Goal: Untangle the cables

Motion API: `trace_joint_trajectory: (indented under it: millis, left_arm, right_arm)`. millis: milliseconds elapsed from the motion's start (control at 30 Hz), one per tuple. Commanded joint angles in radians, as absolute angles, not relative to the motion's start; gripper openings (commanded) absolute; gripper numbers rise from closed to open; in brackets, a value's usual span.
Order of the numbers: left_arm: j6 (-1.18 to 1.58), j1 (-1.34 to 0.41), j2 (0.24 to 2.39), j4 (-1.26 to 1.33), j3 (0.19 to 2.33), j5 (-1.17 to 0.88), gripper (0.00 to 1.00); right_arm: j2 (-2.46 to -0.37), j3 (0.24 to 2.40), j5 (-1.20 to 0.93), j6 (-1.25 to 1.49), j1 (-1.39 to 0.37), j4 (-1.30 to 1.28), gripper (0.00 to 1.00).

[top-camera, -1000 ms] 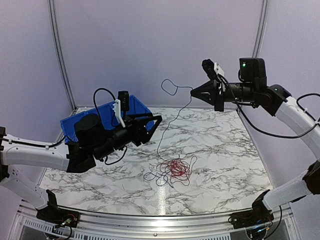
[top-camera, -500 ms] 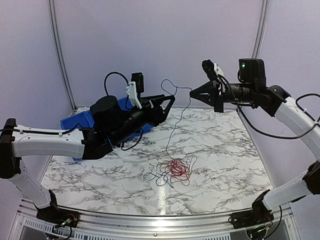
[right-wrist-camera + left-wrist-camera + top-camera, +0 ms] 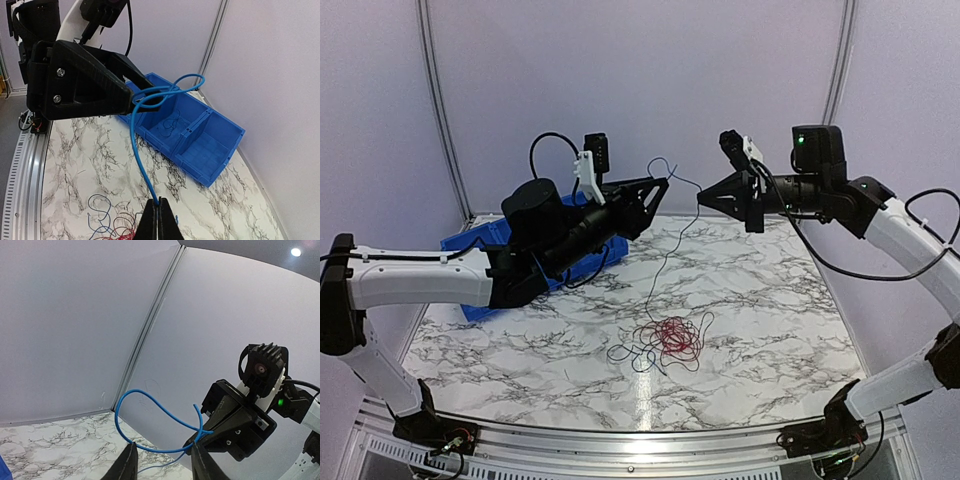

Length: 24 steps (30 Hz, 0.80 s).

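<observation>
- The marbled worktop (image 3: 770, 300) is seen whole only from the top view. The left wrist view catches just a corner of it, the right one a broad stretch.
- Your left arm (image 3: 420, 280) stretches long from the left side, its forearm climbing toward the middle rear. Your right arm (image 3: 910, 235) stands high on the right, wrist level and pointing left. The two claws face each other tip to tip, near but apart, well above the worktop.
- The blue bin (image 3: 200, 140) sits at the rear left beside the wall. The top view hides most of it behind your left arm. The right wrist view shows its partitioned compartments, with thin dark wire lying in one.
- The left claw (image 3: 163, 446), in its own wrist view, has its fingers standing apart, with a blue strand crossing the gap between them.
- The right claw (image 3: 159, 202) is closed tight, pinching the blue cable (image 3: 135, 145) at its tips.
- The cables (image 3: 665, 338) lie in a loose heap of red and dark loops at the middle of the worktop. The heap shows in full only from the top view.
- The blue cable rises from that heap to the right claw, then runs across to the left claw's tips and curls into a loop above them.
</observation>
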<state>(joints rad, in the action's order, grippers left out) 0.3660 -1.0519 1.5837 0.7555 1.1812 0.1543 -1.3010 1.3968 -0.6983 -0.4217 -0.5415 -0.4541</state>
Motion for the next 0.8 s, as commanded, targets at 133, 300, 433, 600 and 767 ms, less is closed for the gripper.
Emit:
trace_joint_trajectory:
  millis: [133, 300, 433, 600, 767]
  left_arm:
    - [0.362, -1.037, 1.565, 0.764, 1.201, 0.113, 0.30]
    - [0.388, -1.032, 1.558, 0.777, 1.188, 0.063, 0.40]
    - [0.368, -1.034, 1.561, 0.779, 1.189, 0.042, 0.46]
    - [0.374, -1.037, 1.519, 0.788, 1.128, 0.092, 0.45]
    - [0.437, -1.039, 1.394, 0.837, 0.963, 0.213, 0.49]
  right_arm:
    - [-1.279, 1.388, -0.707, -0.412, -0.548, -0.416, 0.00]
    - [-1.270, 1.377, -0.703, -0.414, -0.548, -0.414, 0.00]
    - [-1.270, 1.371, -0.701, -0.414, -0.548, -0.411, 0.00]
    - [-1.268, 1.375, -0.702, -0.413, -0.548, -0.411, 0.00]
    - [-1.263, 1.376, -0.698, -0.422, -0.548, -0.418, 0.00]
